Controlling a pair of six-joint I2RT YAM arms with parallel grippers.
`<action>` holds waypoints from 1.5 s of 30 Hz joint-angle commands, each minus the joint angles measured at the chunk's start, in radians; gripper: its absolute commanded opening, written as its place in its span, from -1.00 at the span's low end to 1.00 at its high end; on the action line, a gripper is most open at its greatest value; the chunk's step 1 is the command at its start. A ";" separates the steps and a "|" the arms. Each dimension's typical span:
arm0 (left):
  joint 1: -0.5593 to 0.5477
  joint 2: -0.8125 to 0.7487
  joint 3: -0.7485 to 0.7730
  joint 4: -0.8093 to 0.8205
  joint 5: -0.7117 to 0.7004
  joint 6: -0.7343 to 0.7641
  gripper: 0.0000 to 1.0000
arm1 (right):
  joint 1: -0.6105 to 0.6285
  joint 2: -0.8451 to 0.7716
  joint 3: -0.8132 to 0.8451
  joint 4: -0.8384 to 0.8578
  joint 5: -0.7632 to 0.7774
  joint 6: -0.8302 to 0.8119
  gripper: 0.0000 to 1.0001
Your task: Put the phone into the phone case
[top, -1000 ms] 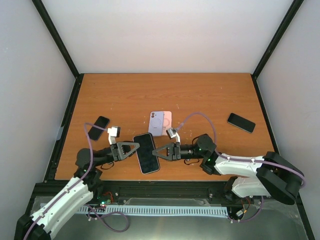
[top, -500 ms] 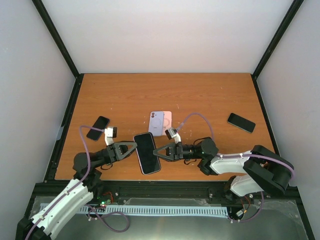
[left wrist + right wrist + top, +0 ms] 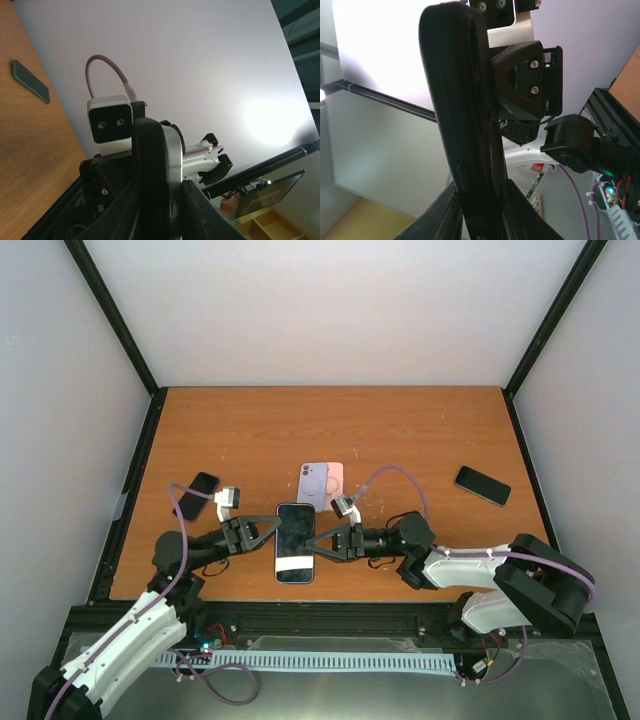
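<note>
Left gripper (image 3: pixel 274 531) and right gripper (image 3: pixel 314 540) are pinching the phone (image 3: pixel 295 545) by opposite long edges, jaws nearly closed on it. The smart play is levelling it squarely before moving far toward the phone case (image 3: pixel 320 485), which is lying just beyond.

I see an orange-brown wooden table (image 3: pixel 420 430) boxed in by plain white walls (image 3: pixel 330 310) with black corner posts (image 3: pixel 112 315). On my left wrist feed a bright glare (image 3: pixel 265 120) sits on the wall, and a lit screen (image 3: pixel 272 192) beside pale wooden shelving (image 3: pixel 272 225) shows past its edge.
</note>
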 commanded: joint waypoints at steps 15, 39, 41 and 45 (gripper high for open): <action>0.000 -0.024 0.072 -0.262 -0.023 0.103 -0.88 | 0.003 -0.022 0.020 0.016 0.024 -0.032 -0.60; 0.000 0.070 0.178 -0.422 0.023 0.209 -0.91 | 0.003 -0.296 0.184 -0.768 0.153 -0.396 -0.67; 0.000 0.067 0.177 -0.417 0.026 0.200 -0.77 | 0.003 -0.307 0.185 -0.801 0.180 -0.406 -0.73; 0.000 0.070 0.168 -0.397 0.044 0.186 -0.46 | 0.003 -0.311 0.167 -0.740 0.210 -0.356 -0.79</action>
